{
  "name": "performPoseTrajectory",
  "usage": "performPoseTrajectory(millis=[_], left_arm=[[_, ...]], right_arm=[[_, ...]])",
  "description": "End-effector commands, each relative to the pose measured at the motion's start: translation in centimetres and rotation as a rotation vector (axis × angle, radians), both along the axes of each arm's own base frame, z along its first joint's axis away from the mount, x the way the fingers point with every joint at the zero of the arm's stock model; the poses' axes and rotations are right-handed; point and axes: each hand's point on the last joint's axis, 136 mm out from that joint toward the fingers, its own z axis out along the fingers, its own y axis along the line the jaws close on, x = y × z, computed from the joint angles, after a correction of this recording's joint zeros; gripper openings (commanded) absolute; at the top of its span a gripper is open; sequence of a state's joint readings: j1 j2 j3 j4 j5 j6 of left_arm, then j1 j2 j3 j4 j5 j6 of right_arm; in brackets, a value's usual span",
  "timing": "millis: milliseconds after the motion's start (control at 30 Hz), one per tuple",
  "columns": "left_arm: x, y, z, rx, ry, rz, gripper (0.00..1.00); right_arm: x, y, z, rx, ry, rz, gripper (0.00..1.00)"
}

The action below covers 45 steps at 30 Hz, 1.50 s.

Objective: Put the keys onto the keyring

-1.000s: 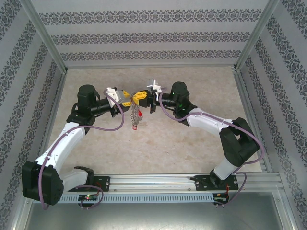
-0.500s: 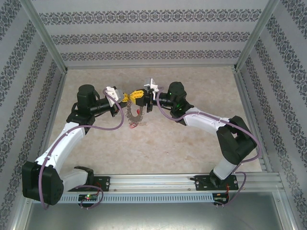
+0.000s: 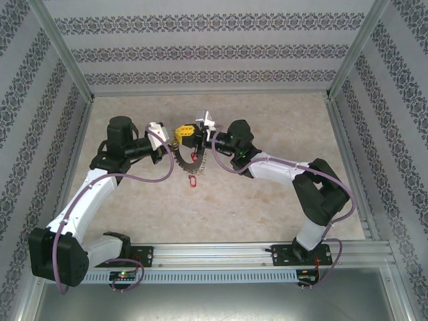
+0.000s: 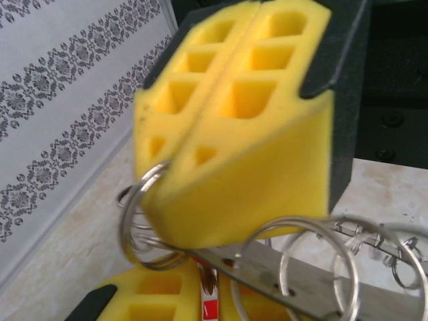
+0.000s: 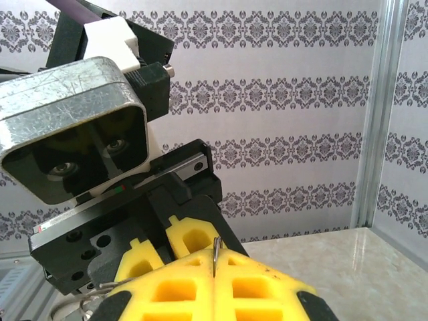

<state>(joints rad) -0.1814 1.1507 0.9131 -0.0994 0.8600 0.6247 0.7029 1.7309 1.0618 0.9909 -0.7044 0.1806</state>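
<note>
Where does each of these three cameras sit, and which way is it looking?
Top camera: fixed above and behind the arms, looking down on the table; left arm and right arm show whole, meeting above the keyring.
Left wrist camera: on the left arm, looking past its left fingers at the right fingers, shut on the keyring.
Right wrist camera: on the right arm, looking over its own fingers at the left wrist and patterned wall.
Shared: both wrist views show both pairs of yellow fingers, from opposite sides.
</note>
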Motion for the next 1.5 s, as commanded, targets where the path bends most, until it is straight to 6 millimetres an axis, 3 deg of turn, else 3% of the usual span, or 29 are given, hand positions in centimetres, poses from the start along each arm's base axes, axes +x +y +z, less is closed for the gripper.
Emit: performPoseTrajectory(millis=[0,233,533,700,1333,1467], left_arm=[[-2.5,-1.2,0.8,-0.046,0.007,-0.111,0.13],[-2.0,0.6,1.4,-0.133,-0.002,-0.007,0.27],[-1.0,3.2,3.0,-0.114,-0.04,0.093,0.35],[-1.1,2.8,3.5,-0.127,-0.024,0.049,0.41],[-3.1,-0.6,2.4,-0.165,0.144,-0.213,0.32],[-2.8,-0.7,2.0,-0.156,0.163,-0.215,0.24]], right_arm=[[-0.1,-0.1,1.8,0.058,-0.081,-0.037,0.0],[-1.0,-1.2,-0.1,0.004,-0.07,0.016,0.0],[-1.7,-2.3,-0.7,-0.028,-0.082,0.082,0.0],[-2.1,-2.5,-0.9,-0.038,-0.083,0.115,0.0],[-2.0,-2.3,-0.6,-0.039,-0.099,0.123,0.0],[-2.0,-2.2,-0.5,-0.038,-0.102,0.13,0.0]])
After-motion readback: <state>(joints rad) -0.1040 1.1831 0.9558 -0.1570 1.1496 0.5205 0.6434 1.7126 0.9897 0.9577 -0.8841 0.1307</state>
